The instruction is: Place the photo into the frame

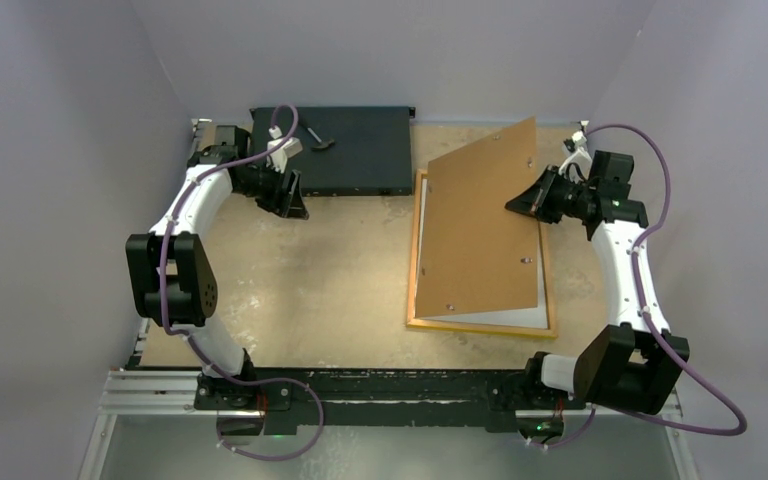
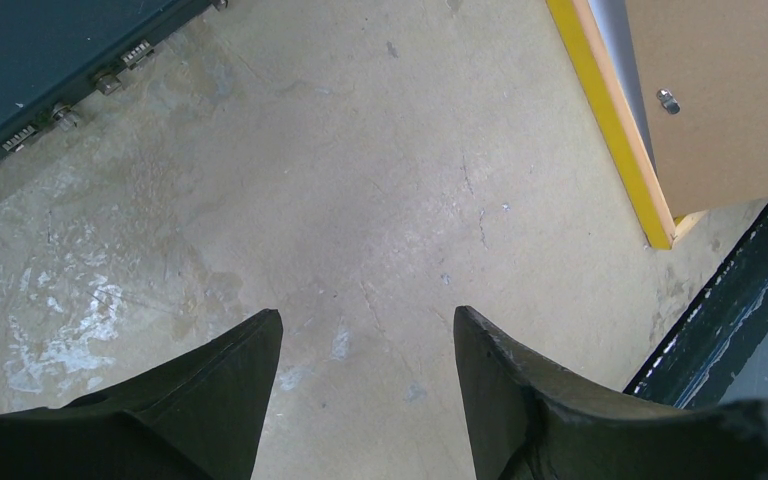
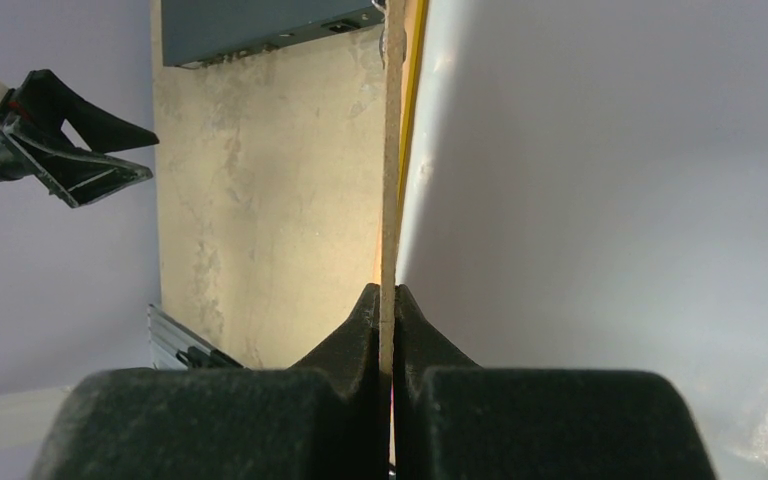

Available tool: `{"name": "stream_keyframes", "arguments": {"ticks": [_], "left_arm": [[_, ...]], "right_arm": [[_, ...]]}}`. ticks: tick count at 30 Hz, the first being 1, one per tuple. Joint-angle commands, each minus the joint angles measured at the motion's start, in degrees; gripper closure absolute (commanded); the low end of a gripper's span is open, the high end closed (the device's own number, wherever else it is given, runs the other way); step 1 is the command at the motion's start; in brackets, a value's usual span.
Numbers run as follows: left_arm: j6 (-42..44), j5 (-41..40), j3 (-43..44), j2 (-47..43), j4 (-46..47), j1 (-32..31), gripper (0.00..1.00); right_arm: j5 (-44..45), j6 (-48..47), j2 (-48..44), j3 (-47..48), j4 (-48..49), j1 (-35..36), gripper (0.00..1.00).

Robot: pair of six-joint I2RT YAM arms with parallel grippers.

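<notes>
Photo [image 1: 490, 317] lies white side up in the frame [image 1: 414, 250], under the board [image 1: 480, 220] that my right claw [image 3: 384, 300] holds tilted.

The frame lies flat on the table [image 1: 340, 280], below my right claw and to its left. I can see a broad area of the photo's white side under the raised board, and a strip of it along the frame's near side past the board's lower edge. My right claw is clenched on the board's right edge and holds that side raised, while the board's left edge sits low by the frame's left border. My left claw [image 1: 290, 200] is released, fingers apart with nothing between them, hanging over bare table. The black box [image 1: 355, 150] lies just beyond it, and the frame's near corner is off to its right.
</notes>
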Motion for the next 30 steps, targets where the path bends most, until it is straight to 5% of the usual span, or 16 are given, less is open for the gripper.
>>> {"name": "stream_keyframes", "arguments": {"ticks": [1, 21, 30], "left_arm": [[0.2, 0.6, -0.2, -1.6, 0.8, -0.3, 0.38], [-1.0, 0.3, -0.2, -1.0, 1.8, -1.6, 0.37], [-1.2, 0.2, 0.0, -0.5, 2.1, -1.8, 0.38]], "right_arm": [[-1.8, -1.3, 0.1, -0.5, 3.0, 0.1, 1.00], [1.5, -4.2, 5.9, -0.3, 3.6, 0.1, 0.92], [2.4, -4.7, 8.1, 1.8, 4.4, 0.1, 0.77]]}}
